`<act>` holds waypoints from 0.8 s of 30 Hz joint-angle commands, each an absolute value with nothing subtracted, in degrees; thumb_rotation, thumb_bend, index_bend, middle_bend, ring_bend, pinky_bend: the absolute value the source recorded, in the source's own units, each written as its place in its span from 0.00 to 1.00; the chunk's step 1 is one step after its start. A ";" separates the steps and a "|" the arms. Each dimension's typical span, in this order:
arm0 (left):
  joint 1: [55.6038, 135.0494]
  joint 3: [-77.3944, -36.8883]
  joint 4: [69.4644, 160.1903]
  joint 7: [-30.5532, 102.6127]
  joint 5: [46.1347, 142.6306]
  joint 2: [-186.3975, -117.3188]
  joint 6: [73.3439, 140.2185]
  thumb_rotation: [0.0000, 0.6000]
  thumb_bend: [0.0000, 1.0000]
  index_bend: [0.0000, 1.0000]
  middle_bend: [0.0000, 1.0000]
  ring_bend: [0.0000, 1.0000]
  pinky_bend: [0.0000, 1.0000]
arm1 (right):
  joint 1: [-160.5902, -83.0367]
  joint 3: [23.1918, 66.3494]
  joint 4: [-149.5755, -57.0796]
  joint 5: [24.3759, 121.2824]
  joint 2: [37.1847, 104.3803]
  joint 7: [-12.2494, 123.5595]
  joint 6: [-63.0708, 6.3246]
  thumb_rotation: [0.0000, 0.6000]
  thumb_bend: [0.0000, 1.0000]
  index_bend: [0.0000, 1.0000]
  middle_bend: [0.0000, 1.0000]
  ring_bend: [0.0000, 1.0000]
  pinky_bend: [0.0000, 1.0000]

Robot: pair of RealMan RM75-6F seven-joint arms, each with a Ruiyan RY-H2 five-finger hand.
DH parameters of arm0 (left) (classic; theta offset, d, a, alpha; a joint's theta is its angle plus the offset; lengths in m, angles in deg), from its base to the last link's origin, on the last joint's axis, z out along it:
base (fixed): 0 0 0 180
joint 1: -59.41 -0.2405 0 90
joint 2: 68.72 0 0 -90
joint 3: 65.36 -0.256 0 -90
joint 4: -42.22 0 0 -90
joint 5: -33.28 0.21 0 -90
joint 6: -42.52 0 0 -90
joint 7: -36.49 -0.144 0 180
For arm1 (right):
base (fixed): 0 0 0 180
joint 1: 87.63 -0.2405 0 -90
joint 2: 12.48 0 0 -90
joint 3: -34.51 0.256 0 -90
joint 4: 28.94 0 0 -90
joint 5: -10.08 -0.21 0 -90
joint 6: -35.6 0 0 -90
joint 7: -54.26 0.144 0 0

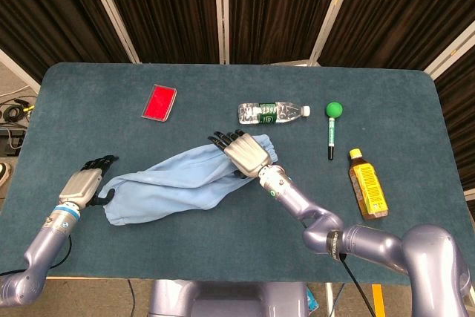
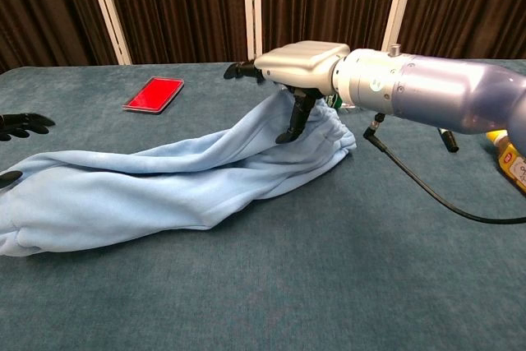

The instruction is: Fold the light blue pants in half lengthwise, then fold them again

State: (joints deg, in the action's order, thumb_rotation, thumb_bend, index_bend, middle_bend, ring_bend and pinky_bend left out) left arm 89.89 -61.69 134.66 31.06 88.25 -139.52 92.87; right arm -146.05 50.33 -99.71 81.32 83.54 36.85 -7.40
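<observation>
The light blue pants [image 1: 178,180] lie folded in a long strip on the blue table [image 1: 89,94], waistband at the right, leg ends at the left. In the chest view the pants [image 2: 164,191] stretch from the left edge to the middle. My right hand [image 1: 241,152] hovers over the waistband with its fingers stretched out; in the chest view this right hand [image 2: 300,62] holds nothing, its thumb hanging down against the cloth. My left hand [image 1: 85,182] sits just left of the leg ends, fingers extended and apart. Only the left hand's fingertips [image 2: 20,121] show in the chest view.
A red flat case [image 1: 159,102] lies at the back left. Behind the waistband is a water bottle [image 1: 271,113]. To the right are a green-topped marker [image 1: 332,128] and a yellow bottle [image 1: 367,183]. A black cable [image 2: 427,187] runs under my right forearm.
</observation>
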 commanded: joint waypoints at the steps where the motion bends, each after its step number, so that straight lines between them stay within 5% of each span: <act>1: 89.57 -61.47 134.27 31.99 89.13 -139.55 93.04 1.00 0.52 0.00 0.00 0.00 0.00 | -145.59 50.82 -100.23 81.42 83.49 36.77 -9.63 1.00 0.00 0.00 0.00 0.00 0.09; 15: 87.98 -61.21 134.69 34.28 92.97 -138.07 95.15 1.00 0.52 0.00 0.00 0.00 0.00 | -143.22 53.27 -101.47 84.79 81.96 38.23 -21.85 1.00 0.00 0.00 0.00 0.00 0.03; 24: 84.98 -62.42 136.32 40.37 103.24 -134.00 99.55 1.00 0.52 0.00 0.00 0.00 0.00 | -135.10 47.98 -114.46 89.80 69.35 39.73 -27.82 1.00 0.00 0.00 0.00 0.00 0.03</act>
State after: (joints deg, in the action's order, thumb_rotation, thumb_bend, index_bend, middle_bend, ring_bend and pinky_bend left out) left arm 86.00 -61.81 135.88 38.51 100.84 -135.27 98.24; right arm -137.77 50.02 -111.23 87.94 72.56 39.11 -25.73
